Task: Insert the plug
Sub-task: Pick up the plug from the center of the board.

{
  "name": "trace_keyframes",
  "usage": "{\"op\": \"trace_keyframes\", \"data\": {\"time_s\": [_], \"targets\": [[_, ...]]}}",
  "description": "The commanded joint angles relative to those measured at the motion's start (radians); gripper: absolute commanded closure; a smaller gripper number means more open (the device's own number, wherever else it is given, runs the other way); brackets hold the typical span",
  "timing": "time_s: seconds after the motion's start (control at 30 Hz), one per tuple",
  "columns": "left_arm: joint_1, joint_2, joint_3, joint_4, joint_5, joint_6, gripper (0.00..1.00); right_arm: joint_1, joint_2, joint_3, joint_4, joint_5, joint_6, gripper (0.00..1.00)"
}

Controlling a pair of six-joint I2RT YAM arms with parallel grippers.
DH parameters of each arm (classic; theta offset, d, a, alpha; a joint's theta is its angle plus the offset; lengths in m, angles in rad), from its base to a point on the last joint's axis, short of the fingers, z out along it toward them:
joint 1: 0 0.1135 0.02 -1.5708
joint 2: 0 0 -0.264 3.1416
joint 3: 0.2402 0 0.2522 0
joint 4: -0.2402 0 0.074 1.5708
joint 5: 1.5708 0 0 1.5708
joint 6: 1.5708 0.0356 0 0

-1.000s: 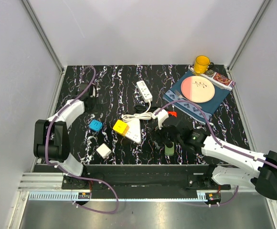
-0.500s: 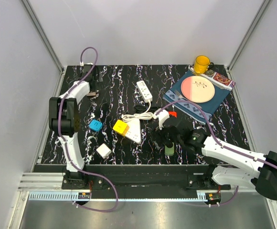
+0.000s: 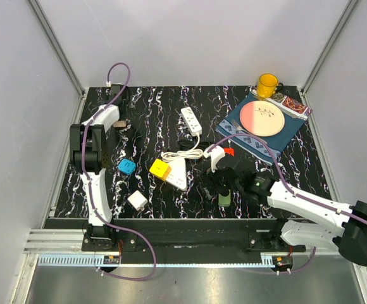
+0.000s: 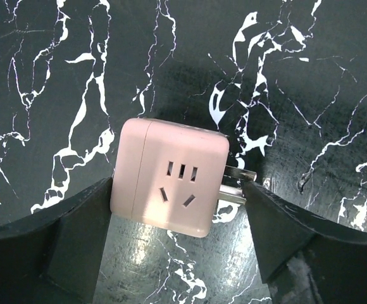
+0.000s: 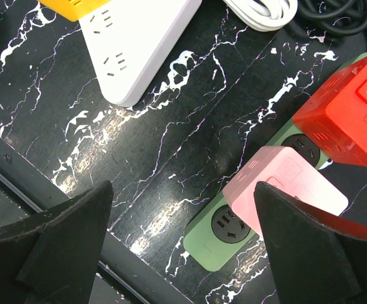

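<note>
Black marble-look table [image 4: 57,63]. Left gripper [image 4: 178,183] fingers [image 4: 76,234] are spread wide on either side of the pink plug [image 4: 167,183]. The plug lies flat at the far left of the table, socket face up, prongs toward one finger. Fingers sit right at its ends; can't tell if they squeeze it. Right gripper [image 5: 182,190] fingers [image 5: 57,240] are wide apart, holding nothing, over the near middle of the table. Below it is a green power strip [image 5: 212,237] with a pink block [image 5: 285,183] and a red block [image 5: 342,114] sitting on it. White triangular strip [image 5: 139,44] nearby, yellow block [image 5: 76,6] against it.
</note>
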Motion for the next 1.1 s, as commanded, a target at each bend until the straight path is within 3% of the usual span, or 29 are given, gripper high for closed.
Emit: {"op": "trace_keyframes", "data": {"time_s": [0.0, 0.27, 0.43, 0.8, 1.07], "targets": [[0.009, -0.001, 0.044, 0.005, 0.0, 0.037, 0.2, -0.004, -0.01, 0.008, 0.009, -0.001, 0.007, 0.02], [0.009, -0.087, -0.013, 0.011, 0.127, 0.058, 0.41, -0.005, -0.016, 0.017, 0.0, -0.006, 0.014, 0.03], [0.009, -0.22, -0.155, 0.045, 0.238, 0.067, 0.43, -0.005, -0.056, 0.022, 0.0, -0.025, 0.029, 0.03], [-0.021, -0.672, -0.449, 0.139, 0.538, 0.041, 0.44, -0.005, -0.126, 0.056, 0.009, -0.067, 0.115, 0.03], [-0.185, -0.976, -0.634, 0.155, 0.615, 0.069, 0.44, -0.005, -0.129, 0.112, 0.109, -0.082, 0.178, 0.03]]}}
